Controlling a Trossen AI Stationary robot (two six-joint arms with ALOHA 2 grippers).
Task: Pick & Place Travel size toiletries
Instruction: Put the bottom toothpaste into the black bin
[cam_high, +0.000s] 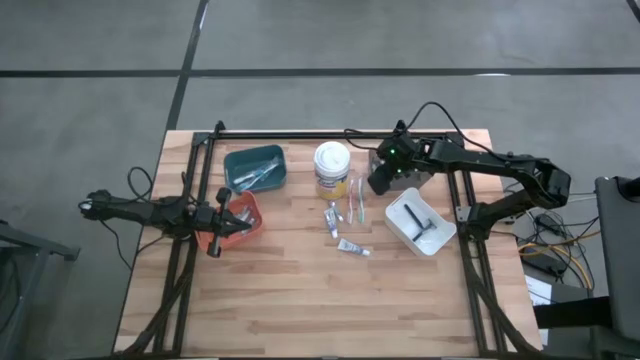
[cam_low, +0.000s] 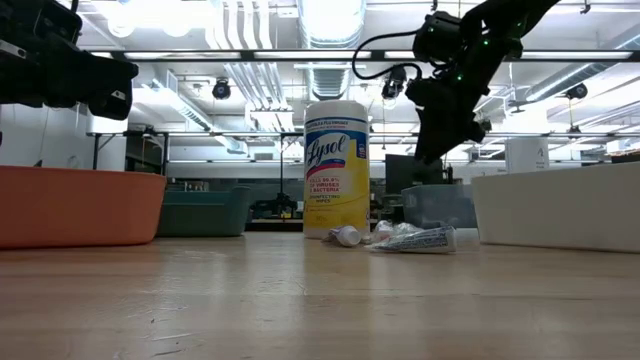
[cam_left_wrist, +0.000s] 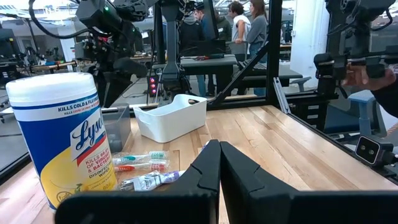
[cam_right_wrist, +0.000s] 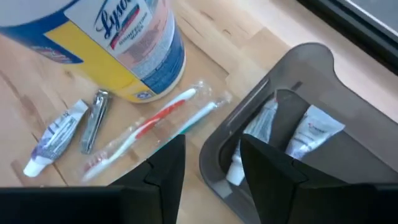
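My right gripper (cam_high: 380, 181) (cam_right_wrist: 211, 158) is open and empty. It hangs above the near rim of the grey bin (cam_right_wrist: 273, 93), which holds two white tubes (cam_right_wrist: 308, 134). Beside the bin, two wrapped toothbrushes (cam_right_wrist: 155, 124) lie flat on the table. Farther along lie a metal nail clipper (cam_right_wrist: 94, 121) and a small tube (cam_right_wrist: 55, 142), and another tube (cam_high: 353, 247) lies nearer the table's near edge. My left gripper (cam_high: 232, 222) (cam_left_wrist: 219, 163) is shut and empty, hovering over the orange bin (cam_high: 240, 218). A dark razor (cam_high: 420, 222) rests in the white bin (cam_high: 421, 224).
The big white Lysol tub (cam_high: 332, 168) stands upright just left of the toothbrushes. A teal bin (cam_high: 257, 168) with items sits toward the far left. Bare wood spreads over the table's near half. People stand in the room beyond the table's right side (cam_left_wrist: 249, 25).
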